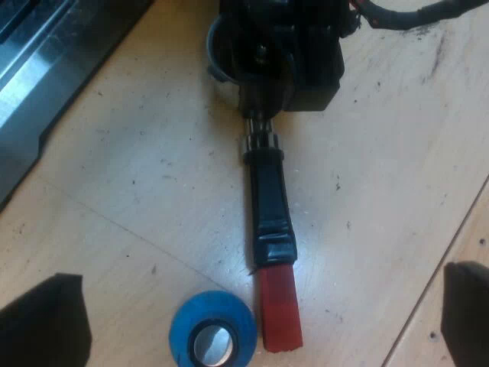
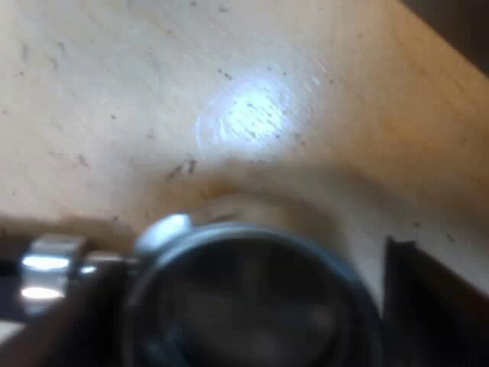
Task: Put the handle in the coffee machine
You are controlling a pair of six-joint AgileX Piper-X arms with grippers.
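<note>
One wood counter (image 1: 137, 168) with the espresso machine (image 1: 46, 69) on it. Task item: metal holder (image 1: 263, 141) lies flat on the counter, apart from the machine. Its dark handle (image 1: 269, 206) has its red end (image 1: 279, 317) just beside the blue tamper (image 1: 212, 332). Right claw (image 1: 279, 53) sits over the holder's basket (image 2: 244, 306); can't tell its grip. Left claw (image 1: 260, 290) is released, hovering above the red end.

holder basket (image 1: 215, 55) half hidden, tamper (image 1: 212, 336) cropped

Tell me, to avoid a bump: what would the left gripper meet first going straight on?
Probably the holder's red handle end, midway between the left gripper's open fingers, though depth is unclear.
</note>
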